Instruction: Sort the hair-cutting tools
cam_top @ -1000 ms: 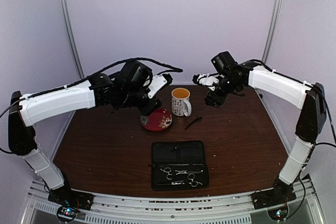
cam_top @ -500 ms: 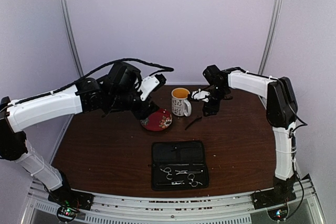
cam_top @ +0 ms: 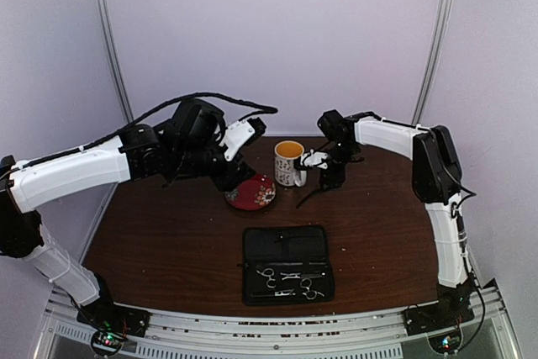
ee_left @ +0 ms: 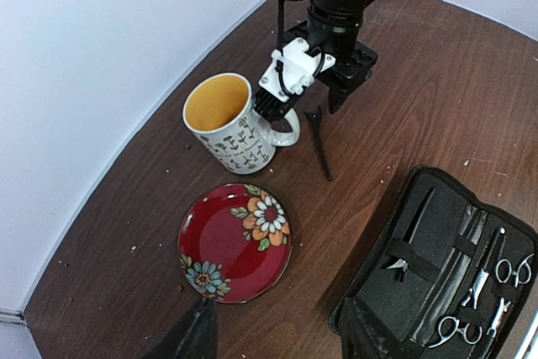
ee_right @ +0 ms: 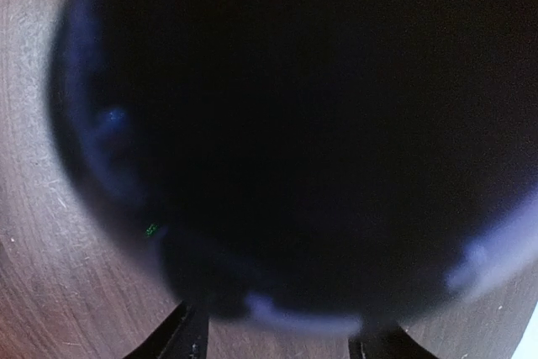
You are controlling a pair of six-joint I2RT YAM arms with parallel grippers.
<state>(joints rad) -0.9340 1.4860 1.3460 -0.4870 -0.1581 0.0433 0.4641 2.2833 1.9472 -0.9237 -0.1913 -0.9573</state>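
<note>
Approach of the right gripper (ee_left: 304, 105) to a loose black clip (ee_left: 320, 145).
The right gripper hung tip-down over the far end of the clip, which lay flat on the table (ee_left: 471, 81) just beside the handle of the mug (ee_left: 229, 124), well apart from the open case (ee_left: 437, 266) holding two silver scissors (ee_left: 483, 300). Its jaws stood spread, one finger on either side of the clip's end, pinching nothing. The left gripper (ee_left: 282, 338) hovered near the red saucer (ee_left: 235, 241), jaws likewise spread and empty. Since the clip was thin and flush with the wood, a sound grasp probably required fingertips lowered to the surface, squared across its width, closing slowly and clear of the mug handle.
</note>
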